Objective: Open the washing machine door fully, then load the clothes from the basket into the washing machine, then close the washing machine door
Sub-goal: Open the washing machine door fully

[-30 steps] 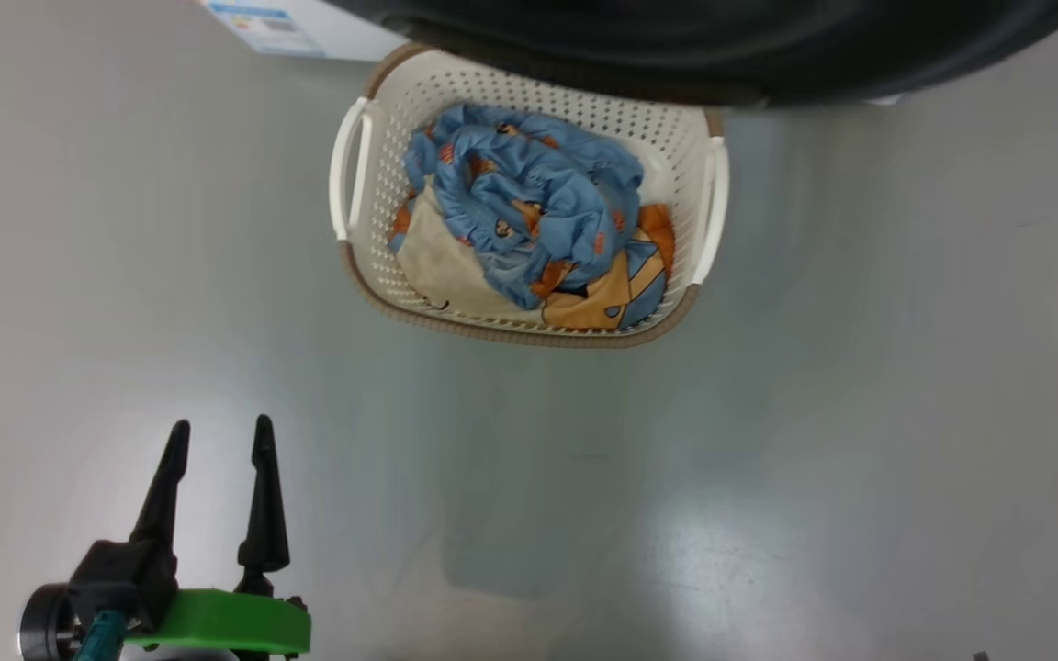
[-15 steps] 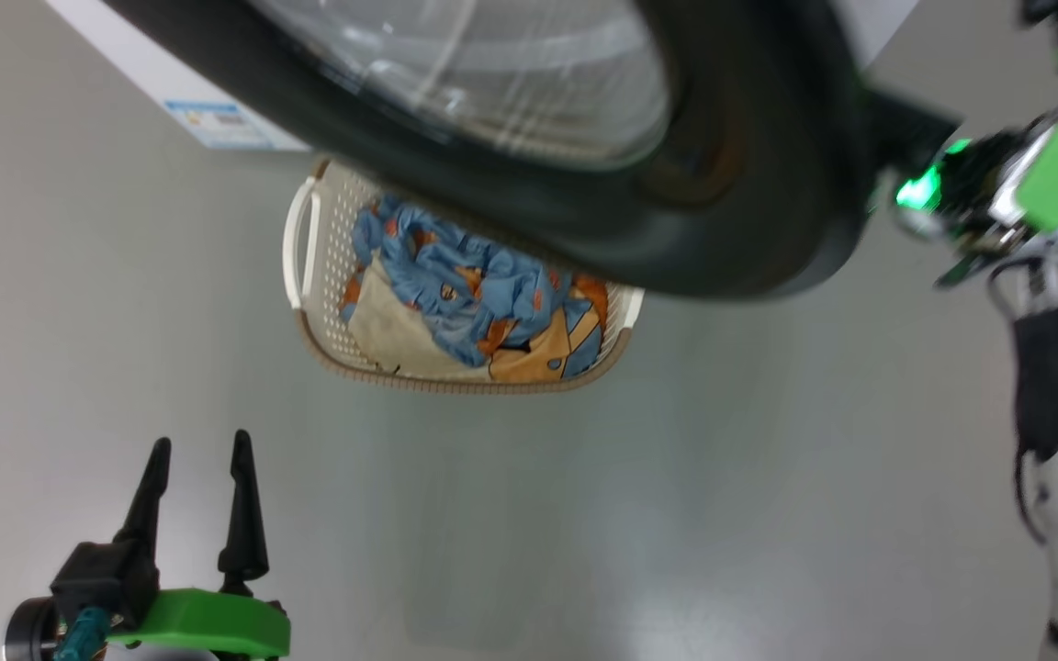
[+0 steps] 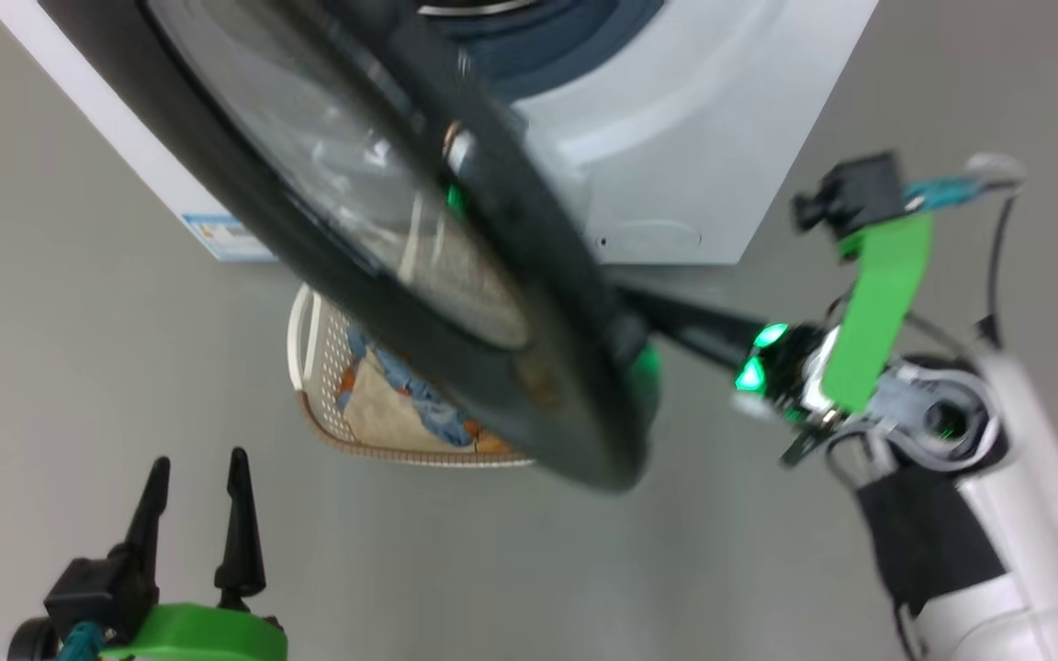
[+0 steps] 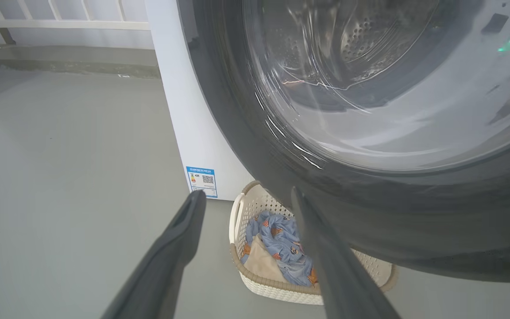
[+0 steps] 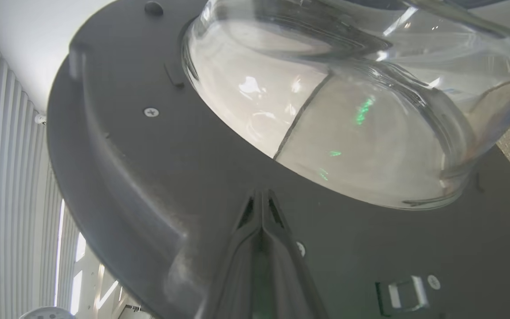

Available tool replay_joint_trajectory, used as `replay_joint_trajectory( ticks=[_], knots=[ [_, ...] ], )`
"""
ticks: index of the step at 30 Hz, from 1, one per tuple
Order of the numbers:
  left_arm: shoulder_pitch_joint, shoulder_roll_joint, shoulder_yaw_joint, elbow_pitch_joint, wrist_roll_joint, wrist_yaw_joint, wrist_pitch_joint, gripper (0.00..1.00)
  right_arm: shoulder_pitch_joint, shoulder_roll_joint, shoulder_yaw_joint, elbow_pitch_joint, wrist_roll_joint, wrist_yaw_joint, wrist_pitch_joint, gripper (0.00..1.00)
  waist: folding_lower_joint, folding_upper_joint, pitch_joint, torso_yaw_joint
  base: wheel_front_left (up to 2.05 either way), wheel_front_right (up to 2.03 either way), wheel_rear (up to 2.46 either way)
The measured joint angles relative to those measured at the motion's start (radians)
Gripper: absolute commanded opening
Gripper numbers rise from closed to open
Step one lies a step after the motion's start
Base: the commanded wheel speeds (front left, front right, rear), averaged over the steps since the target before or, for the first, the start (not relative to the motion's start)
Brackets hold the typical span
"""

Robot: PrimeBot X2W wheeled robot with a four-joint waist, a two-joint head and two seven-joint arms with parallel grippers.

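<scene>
While the washing machine door (image 3: 373, 239) stands partway open, I see it almost edge-on in the head view. Its long line runs from the upper left down to the lower centre of the frame, and its free edge is lowest. Behind it, at the top, sit the white washing machine (image 3: 676, 138) and its grey-blue seal (image 3: 547, 46).

The right wrist view looks at the door's dark inner face, where the glass bowl (image 5: 326, 133) bulges toward the camera. The right end effector (image 3: 639, 308) reaches in from the right of the head view with its fingers clenched together, gripping nothing. Their tips lie against the inner ring just below the bowl (image 5: 261, 195). Its pale forearm (image 3: 1025, 514) rises from the lower right corner, angled up and left.

Under the door, the basket (image 3: 309, 340) sits on the floor (image 3: 79, 367) beside the blue label (image 3: 221, 234). The door's rim hides the basket's right side. The clothes (image 3: 400, 404) lie inside, blue over cream.

At the lower left, the left end effector (image 3: 197, 459) hangs released, with its fingers spread and pointing up the frame, well apart from the basket. In its wrist view those fingers (image 4: 179, 239) frame the basket, and the drum (image 4: 361, 40) shows through the glass.
</scene>
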Motion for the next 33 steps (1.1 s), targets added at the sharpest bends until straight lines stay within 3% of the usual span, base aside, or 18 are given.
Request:
replay_joint_trajectory(
  ticks=[6, 15, 25, 33],
  knots=[
    [0.024, 0.0, -0.009, 0.002, -0.012, 0.0, 0.0, 1.0, 0.086, 0.023, 0.104, -0.024, 0.001, 0.0, -0.057, 0.0, 0.0, 0.0, -0.069, -0.001, 0.0, 0.0, 0.0],
    [0.028, 0.001, -0.023, 0.005, -0.055, 0.001, 0.0, 1.0, 0.16, 0.025, 0.257, -0.012, 0.014, 0.0, -0.243, 0.0, 0.0, 0.0, -0.14, 0.017, 0.0, 0.0, 0.0],
    [0.04, 0.001, -0.058, 0.005, -0.061, 0.001, 0.0, 1.0, 0.164, 0.024, 0.422, 0.027, 0.046, 0.0, -0.404, 0.0, 0.0, 0.0001, -0.185, 0.048, 0.0, 0.0, 0.0],
    [0.049, 0.001, -0.061, 0.01, -0.063, 0.0, 0.0, 1.0, 0.163, 0.024, 0.486, 0.074, 0.065, 0.0, -0.486, 0.0, 0.0, 0.0, -0.217, 0.057, 0.0, 0.0, 0.0]
  ],
)
